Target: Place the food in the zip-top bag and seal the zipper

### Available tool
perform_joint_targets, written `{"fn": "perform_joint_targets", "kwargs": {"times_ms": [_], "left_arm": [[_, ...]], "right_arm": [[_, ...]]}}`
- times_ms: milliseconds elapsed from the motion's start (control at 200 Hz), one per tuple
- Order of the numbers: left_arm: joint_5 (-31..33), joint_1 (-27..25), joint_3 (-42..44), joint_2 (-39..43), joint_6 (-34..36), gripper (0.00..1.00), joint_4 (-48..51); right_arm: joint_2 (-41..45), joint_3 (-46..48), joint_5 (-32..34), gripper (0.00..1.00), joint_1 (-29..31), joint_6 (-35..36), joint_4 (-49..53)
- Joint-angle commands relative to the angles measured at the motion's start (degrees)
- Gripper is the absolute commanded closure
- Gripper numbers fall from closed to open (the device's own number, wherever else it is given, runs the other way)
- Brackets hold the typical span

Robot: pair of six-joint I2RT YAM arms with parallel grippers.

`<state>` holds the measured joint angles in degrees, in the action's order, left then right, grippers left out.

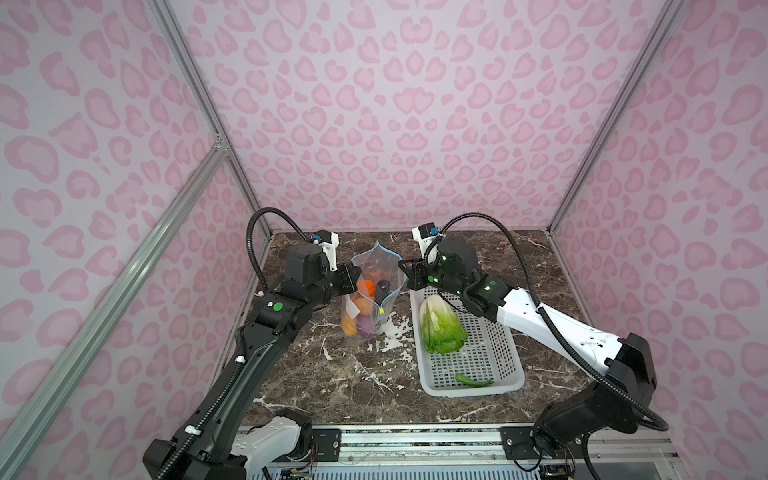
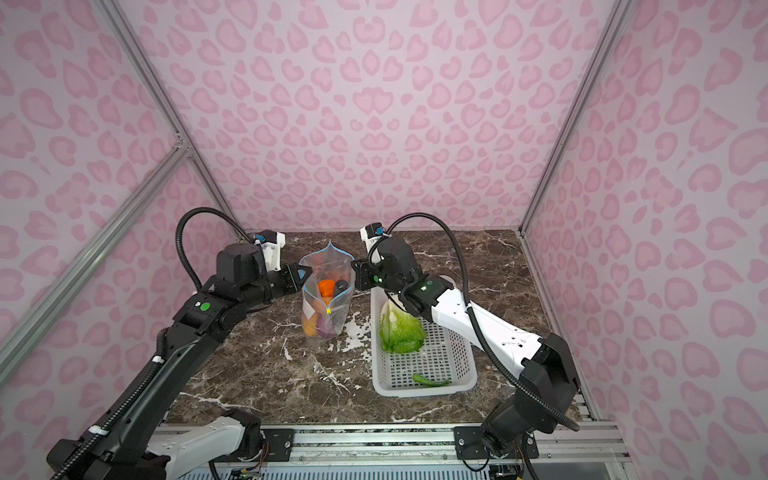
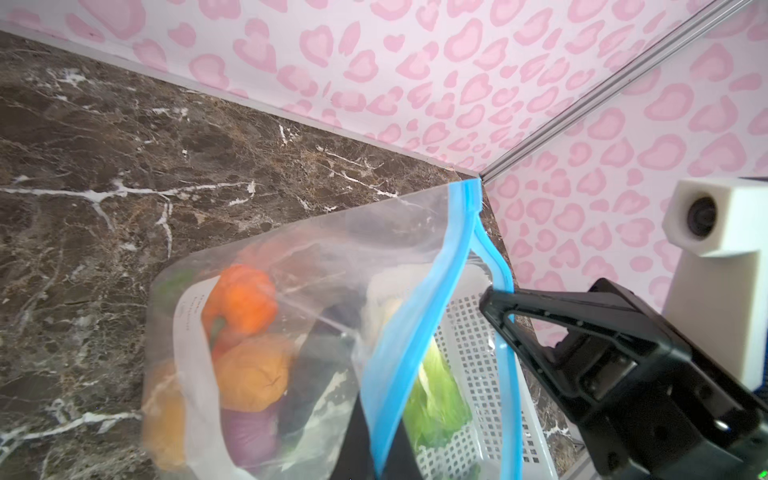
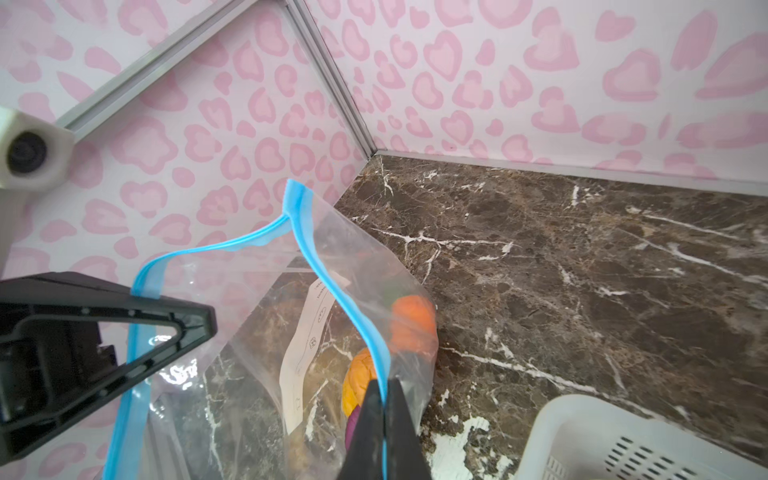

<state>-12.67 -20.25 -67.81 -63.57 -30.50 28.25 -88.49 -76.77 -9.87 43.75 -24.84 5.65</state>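
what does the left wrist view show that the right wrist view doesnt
Only the left wrist view: the green cabbage beyond the bag, and a side-on look at the right hand pinching one side of the zipper.

Only the right wrist view: a side-on look at the left hand pinching the opposite side of the strip.

Both: the zip-top bag with its mouth pulled open, orange food inside it, part of the white basket, and the marble table.

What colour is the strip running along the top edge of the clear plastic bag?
Light blue. The zipper shows best in the left wrist view.
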Motion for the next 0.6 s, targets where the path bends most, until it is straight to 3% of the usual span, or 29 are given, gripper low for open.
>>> {"fn": "perform_joint_targets", "kwargs": {"times_ms": [0, 190, 250, 340, 420, 595], "left_arm": [[2.06, 0.29, -1.31, -0.59, 2.9, 0.97, -1.43], [-4.87, 0.26, 1.5, -2.41, 5.63, 0.97, -5.94], [-7.42, 0.29, 3.48, -2.54, 6.04, 0.97, -7.7], [-9.22, 0.25, 5.75, -2.74, 6.27, 0.97, -9.07], [-10.32, 0.16, 6.1, -3.42, 6.38, 0.97, -9.31], [-12.26, 0.12, 6.33, -4.44, 5.1, 0.98, -9.84]], "right_arm": [[-1.74, -0.75, 1.64, 1.0, -0.08, 1.15, 2.27], [-1.48, -0.13, 1.49, 0.97, -0.07, 1.99, 4.57], [-0.33, -0.54, 2.21, 0.89, -0.24, 3.32, 7.09], [2.08, -1.96, 3.69, 0.62, -0.41, 7.09, 13.6], [4.39, -3.89, 6.56, 0.47, -0.6, 10.67, 22.62], [8.79, -3.83, 11.19, 0.38, -0.78, 14.31, 41.5]]}}
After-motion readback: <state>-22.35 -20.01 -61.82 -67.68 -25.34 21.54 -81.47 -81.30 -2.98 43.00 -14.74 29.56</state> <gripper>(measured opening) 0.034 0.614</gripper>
